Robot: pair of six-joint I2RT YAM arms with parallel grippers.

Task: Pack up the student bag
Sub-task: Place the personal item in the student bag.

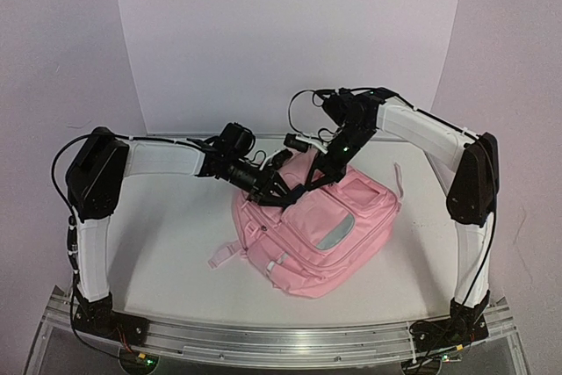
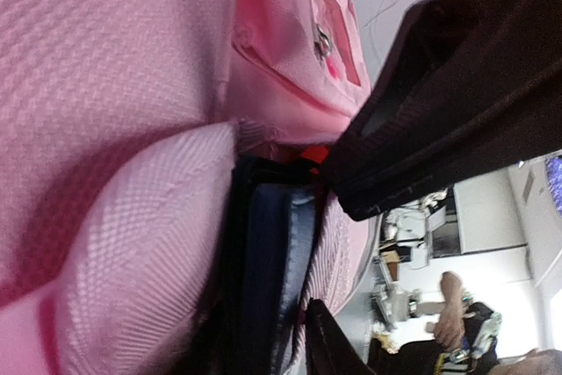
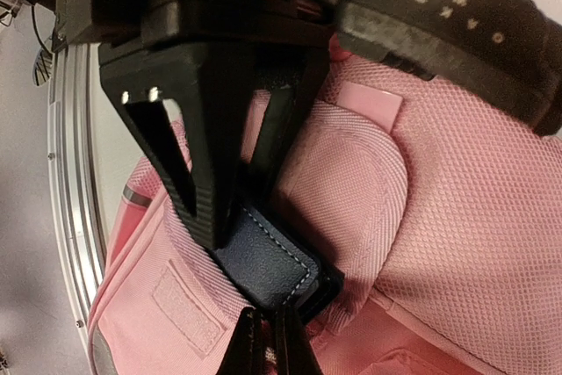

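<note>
White surface (image 1: pixel 176 243) (pale backdrop behind) carries the pink student bag (image 1: pixel 338 234) at its centre. Inside its open top sits a dark blue case (image 3: pixel 263 265). Over the case, the left gripper (image 3: pixel 226 217) has jaws slightly spread; the right gripper (image 3: pixel 265 331) has jaws pressed together beside it.

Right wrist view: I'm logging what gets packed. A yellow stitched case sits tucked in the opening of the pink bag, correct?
Not quite. The case is dark blue, not yellow, as the right wrist view shows. The rest holds: it has pale stitching along its edge and sits tucked in the opening of the pink bag.
</note>
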